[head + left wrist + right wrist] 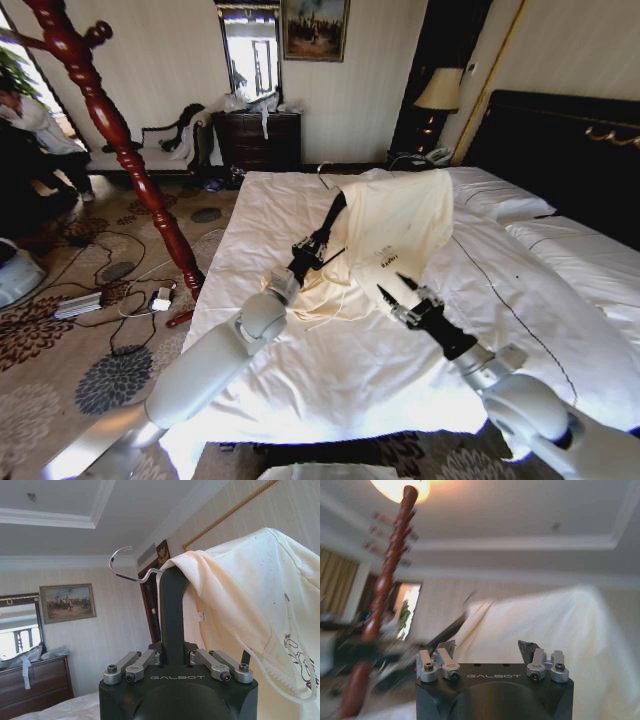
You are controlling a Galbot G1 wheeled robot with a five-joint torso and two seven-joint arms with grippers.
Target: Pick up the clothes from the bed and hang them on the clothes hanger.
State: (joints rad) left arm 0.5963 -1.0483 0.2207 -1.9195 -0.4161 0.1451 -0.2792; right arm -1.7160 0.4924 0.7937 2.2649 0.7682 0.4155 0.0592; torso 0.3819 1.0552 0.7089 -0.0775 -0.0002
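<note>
The left gripper (316,243) is raised above the bed (330,360), its fingers (142,662) clamped together on the flat black arm of the clothes hanger (333,215). In the left wrist view that black arm (173,615) rises straight out from between the closed fingers, and the curved silver hook (129,570) stands out at its far end, free in the air. The clothes (395,230), a cream long-sleeved garment, are draped over the hanger just beyond the left fingertips and hang down on the side toward the right gripper, the lower folds reaching the white duvet beneath the left fingers. In the left wrist view the fabric (250,595) falls beside the hanger arm, with a thin cord loop trailing under it.

The right gripper (400,287) is held over the duvet close beside the hanging cloth, its fingers (384,295) spread apart and holding nothing; the garment's edge lies just ahead of the fingertips. From the right wrist view the cream fabric (545,625) spreads out beyond the parted fingers (445,652). A dark red wooden coat stand (115,130) stands on the carpet beside the bed, well apart from the left fingers on their outer side.
</note>
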